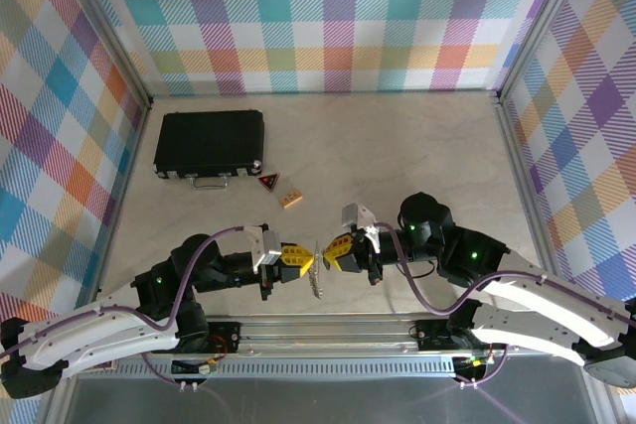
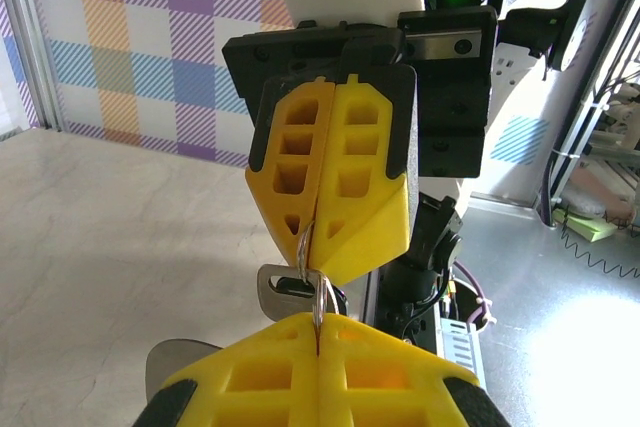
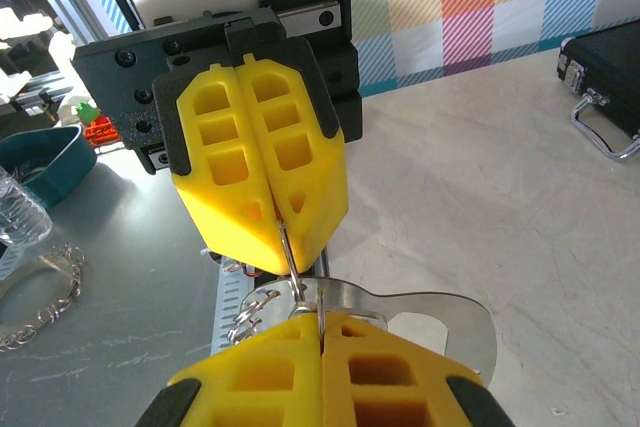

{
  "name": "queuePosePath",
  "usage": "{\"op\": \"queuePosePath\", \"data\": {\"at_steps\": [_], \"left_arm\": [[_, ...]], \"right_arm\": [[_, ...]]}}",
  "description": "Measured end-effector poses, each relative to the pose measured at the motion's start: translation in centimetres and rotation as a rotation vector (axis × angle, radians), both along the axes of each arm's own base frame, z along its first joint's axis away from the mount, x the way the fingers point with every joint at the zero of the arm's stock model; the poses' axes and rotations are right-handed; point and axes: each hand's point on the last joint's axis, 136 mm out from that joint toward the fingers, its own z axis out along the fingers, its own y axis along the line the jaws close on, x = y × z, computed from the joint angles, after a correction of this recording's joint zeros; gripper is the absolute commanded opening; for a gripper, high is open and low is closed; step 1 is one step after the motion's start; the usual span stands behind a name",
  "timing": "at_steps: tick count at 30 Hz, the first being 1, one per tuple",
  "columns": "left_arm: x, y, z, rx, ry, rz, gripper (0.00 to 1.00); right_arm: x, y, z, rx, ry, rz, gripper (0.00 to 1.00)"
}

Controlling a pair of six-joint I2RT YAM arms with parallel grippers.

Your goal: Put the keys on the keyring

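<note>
- Top external: left gripper (image 1: pixel 306 261) and right gripper (image 1: pixel 326 256) meet tip to tip over the near edge of the table (image 1: pixel 397 146), midway between the arm bases. Metal pieces (image 1: pixel 316 283) dangle just below that meeting point.
- Left wrist: both sets of fingers are pressed fully together, each pinching the thin wire loop (image 2: pixel 312 282) in its seam.
- Right wrist: a flat metal plate with a large cutout hangs sideways under the loop.
- Step, by my reading: working the loop between the two grips.
- To do it well: hold one side steady and move the other in small amounts within the loop's plane. Thin wire may slip or bend.
</note>
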Motion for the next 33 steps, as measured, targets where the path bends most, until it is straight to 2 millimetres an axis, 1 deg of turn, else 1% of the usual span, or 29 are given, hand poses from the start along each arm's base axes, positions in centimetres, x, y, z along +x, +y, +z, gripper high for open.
{"op": "queuePosePath", "data": {"at_steps": [14, 21, 33], "left_arm": [[0.04, -0.07, -0.11, 0.004, 0.002, 0.0, 0.0], [0.04, -0.07, -0.11, 0.004, 0.002, 0.0, 0.0], [0.03, -0.07, -0.12, 0.004, 0.002, 0.0, 0.0]], "right_arm": [[-0.35, 0.14, 0.42, 0.021, -0.003, 0.024, 0.0], [-0.58, 0.14, -0.02, 0.017, 0.004, 0.036, 0.0], [-0.66, 0.22, -0.05, 0.018, 0.007, 0.043, 0.0]]}}
